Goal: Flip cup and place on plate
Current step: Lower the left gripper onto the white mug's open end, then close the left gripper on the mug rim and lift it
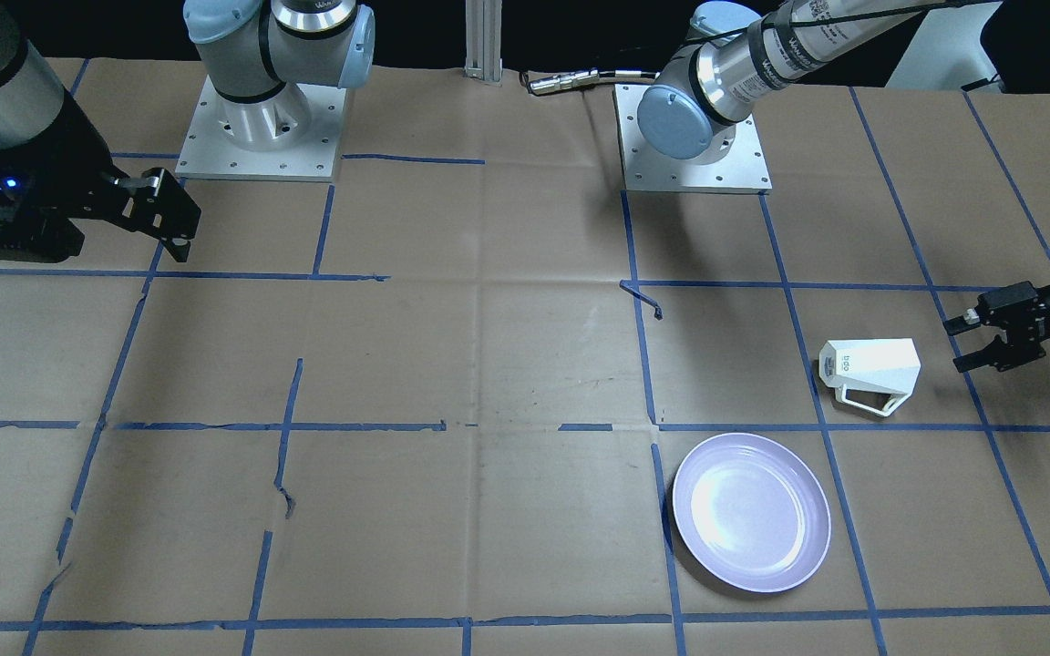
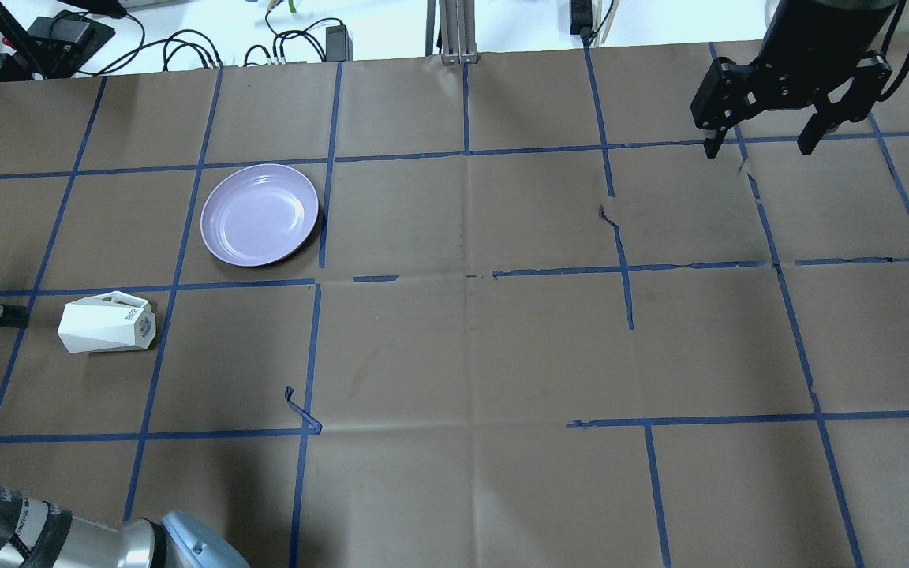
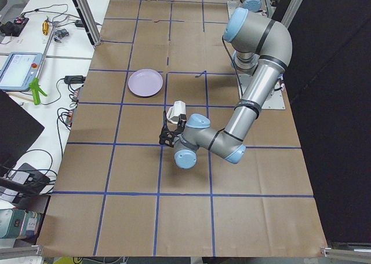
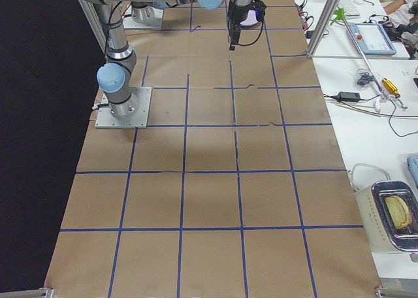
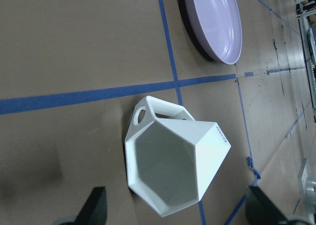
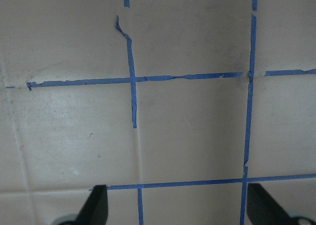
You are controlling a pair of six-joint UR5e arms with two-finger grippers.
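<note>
The white faceted cup (image 1: 869, 369) lies on its side on the brown paper, its handle towards the plate. Its base with a small printed mark points at the table's middle. It also shows in the overhead view (image 2: 107, 322) and the exterior left view (image 3: 175, 112). The lavender plate (image 1: 751, 512) lies empty a short way off, seen also from overhead (image 2: 259, 214). My left gripper (image 1: 955, 344) is open and empty, level with the cup's open mouth and a little apart from it. The left wrist view looks into that mouth (image 5: 173, 170), with the plate (image 5: 217, 22) beyond. My right gripper (image 2: 758, 148) is open and empty, far across the table.
Blue tape lines, torn in places (image 2: 611, 213), mark a grid on the paper. The two arm base plates (image 1: 261, 137) (image 1: 694, 146) stand at the robot's side. Cables and boxes (image 2: 186, 47) lie beyond the far edge.
</note>
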